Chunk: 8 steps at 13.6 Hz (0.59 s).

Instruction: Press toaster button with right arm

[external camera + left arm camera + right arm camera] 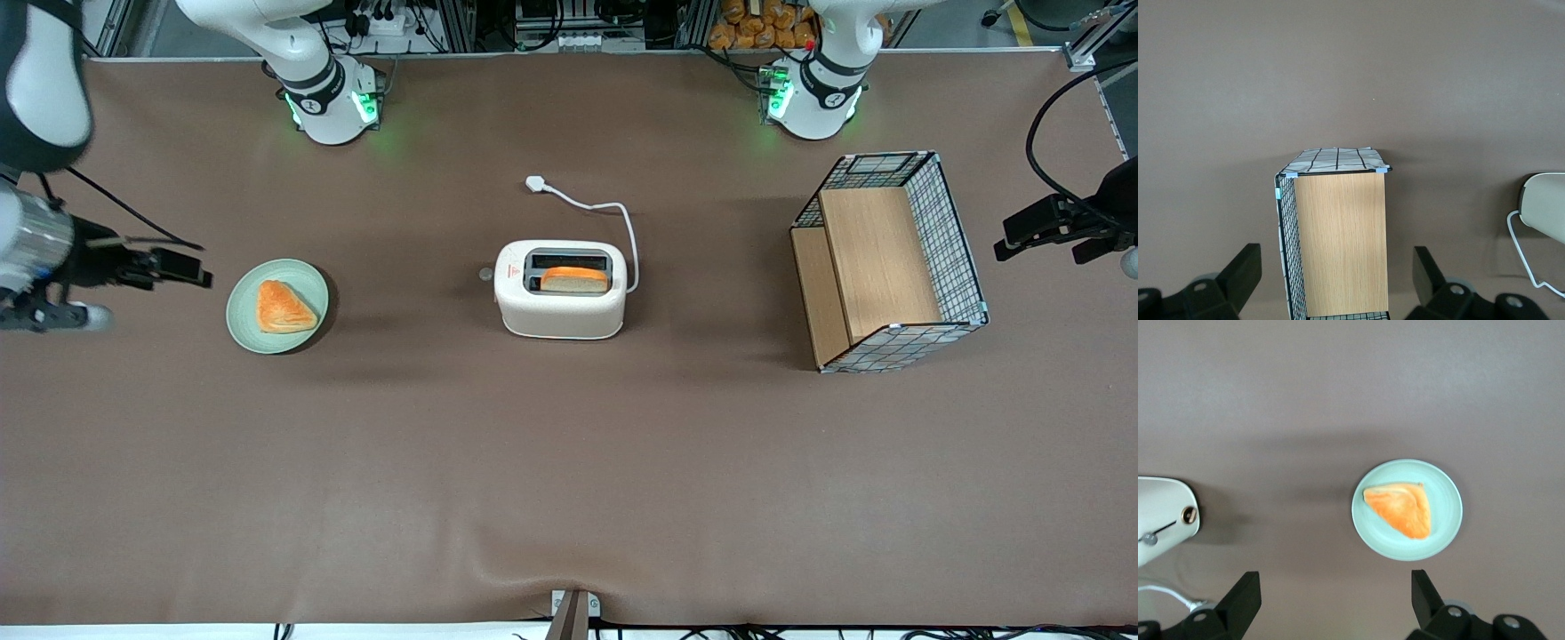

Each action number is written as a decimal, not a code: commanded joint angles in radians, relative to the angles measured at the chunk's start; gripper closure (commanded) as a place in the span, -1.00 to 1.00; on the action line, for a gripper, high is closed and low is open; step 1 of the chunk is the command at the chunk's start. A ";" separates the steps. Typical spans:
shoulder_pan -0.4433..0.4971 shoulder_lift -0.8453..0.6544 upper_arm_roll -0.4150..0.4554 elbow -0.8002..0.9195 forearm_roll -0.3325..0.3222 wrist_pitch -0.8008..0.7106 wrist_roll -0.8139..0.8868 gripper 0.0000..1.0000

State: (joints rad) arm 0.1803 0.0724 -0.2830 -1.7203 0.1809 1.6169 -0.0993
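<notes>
The cream-white toaster (562,289) stands at the table's middle with a slice of bread (575,279) in one slot. Its white cord (622,218) runs to a plug farther from the front camera. The tiny grey toaster button (485,275) sticks out of the narrow end that faces the working arm. My right gripper (191,269) hangs open and empty toward the working arm's end of the table, well apart from the toaster. The right wrist view shows the gripper (1335,600) with its fingers wide apart, the toaster's end (1165,510) and its button (1148,538).
A pale green plate (240,307) with an orange pastry (283,308) lies between my gripper and the toaster; the plate (1445,513) also shows in the right wrist view. A wire basket with wooden boards (889,258) stands toward the parked arm's end.
</notes>
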 commanded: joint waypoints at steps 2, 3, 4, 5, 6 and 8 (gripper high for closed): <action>-0.144 -0.080 0.162 -0.027 -0.056 -0.032 0.015 -1.00; -0.144 -0.083 0.162 -0.027 -0.061 -0.035 0.024 -1.00; -0.144 -0.088 0.162 -0.025 -0.061 -0.035 0.036 -1.00; -0.144 -0.089 0.162 -0.022 -0.063 -0.037 0.047 -1.00; -0.144 -0.091 0.162 -0.019 -0.064 -0.049 0.070 -1.00; -0.139 -0.091 0.160 0.005 -0.064 -0.072 0.107 -1.00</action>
State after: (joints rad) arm 0.0612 0.0043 -0.1465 -1.7209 0.1388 1.5678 -0.0356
